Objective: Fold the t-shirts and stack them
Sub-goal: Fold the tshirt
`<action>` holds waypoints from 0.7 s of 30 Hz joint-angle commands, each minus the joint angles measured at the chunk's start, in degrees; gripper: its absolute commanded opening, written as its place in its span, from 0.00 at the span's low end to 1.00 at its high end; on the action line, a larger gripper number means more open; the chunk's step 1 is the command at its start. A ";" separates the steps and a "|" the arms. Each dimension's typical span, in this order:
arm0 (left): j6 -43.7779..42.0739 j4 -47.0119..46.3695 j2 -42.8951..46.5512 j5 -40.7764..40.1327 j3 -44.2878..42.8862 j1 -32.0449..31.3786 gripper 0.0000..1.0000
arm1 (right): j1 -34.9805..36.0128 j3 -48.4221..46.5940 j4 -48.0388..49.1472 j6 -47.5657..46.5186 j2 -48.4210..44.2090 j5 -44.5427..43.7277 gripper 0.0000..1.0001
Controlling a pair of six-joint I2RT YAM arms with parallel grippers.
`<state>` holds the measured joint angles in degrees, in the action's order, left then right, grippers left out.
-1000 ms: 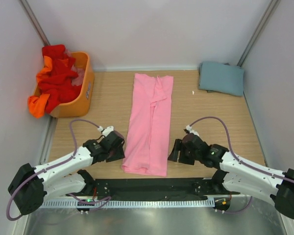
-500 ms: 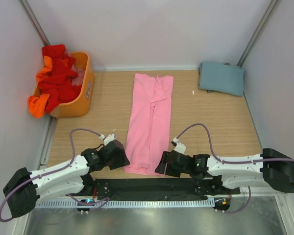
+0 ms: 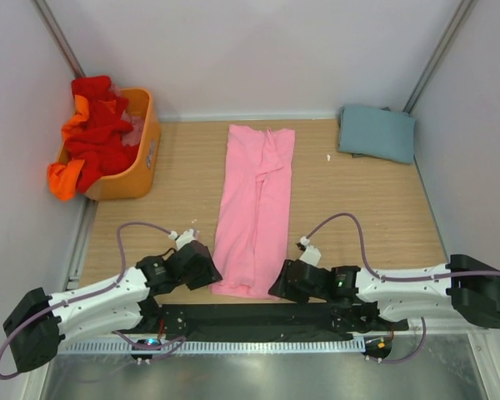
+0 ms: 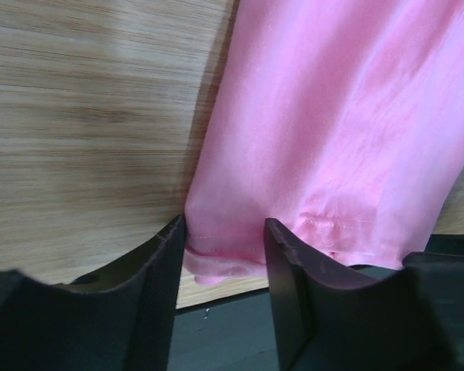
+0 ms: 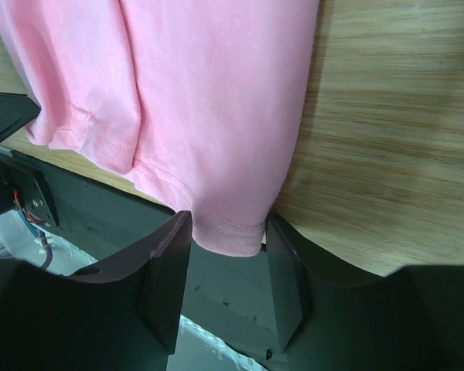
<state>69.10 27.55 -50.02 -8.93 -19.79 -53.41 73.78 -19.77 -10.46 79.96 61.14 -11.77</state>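
A light pink t-shirt (image 3: 257,208), folded into a long strip, lies down the middle of the table. My left gripper (image 3: 205,273) is open at its near left corner; in the left wrist view the hem corner (image 4: 220,259) sits between the open gripper (image 4: 223,255). My right gripper (image 3: 279,283) is open at the near right corner; in the right wrist view the hem (image 5: 232,232) lies between its open jaws. A folded grey-blue t-shirt (image 3: 377,132) lies at the far right. Red and orange t-shirts (image 3: 90,137) are heaped in the basket.
An orange plastic basket (image 3: 140,162) stands at the far left against the wall. A black strip (image 3: 250,315) runs along the table's near edge under the shirt's hem. Walls close in the left, back and right sides.
Both arms have lowered and moved toward the near edge, closing in on the pink shirt's two near corners. The shirt has not moved.
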 commanded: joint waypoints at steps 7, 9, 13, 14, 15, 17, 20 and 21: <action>0.77 -5.14 -2.45 0.67 3.79 -1.61 0.10 | 0.93 3.42 -4.92 1.86 -0.67 -2.73 0.40; 0.69 -5.14 -2.28 0.67 3.88 -1.70 0.00 | 1.28 3.42 -6.15 2.56 -1.46 -3.26 0.39; 1.21 -5.05 -1.49 0.84 4.32 -1.79 0.00 | 3.21 3.60 -9.48 4.85 -3.40 -4.66 0.39; 1.30 -5.14 -1.14 0.67 4.50 -1.79 0.00 | 3.39 3.68 -10.01 5.20 -4.01 -5.01 0.41; 1.39 -5.14 -0.78 0.75 4.67 -1.79 0.00 | 3.82 3.60 -10.63 6.16 -4.19 -5.71 0.45; 1.65 -5.05 -0.52 0.75 4.94 -1.79 0.00 | 4.79 3.51 -12.04 7.04 -4.72 -6.51 0.49; 1.91 -5.14 -0.43 0.75 5.38 -1.87 0.00 | 5.24 3.95 -11.34 7.58 -4.11 -7.13 0.45; 1.91 -5.05 -0.34 0.67 5.38 -1.88 0.00 | 5.24 4.12 -10.56 7.58 -3.76 -7.04 0.42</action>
<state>70.57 20.32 -50.09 -8.27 -16.23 -54.81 78.39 -17.69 -15.22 86.39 56.14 -15.81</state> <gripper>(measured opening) 0.009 0.442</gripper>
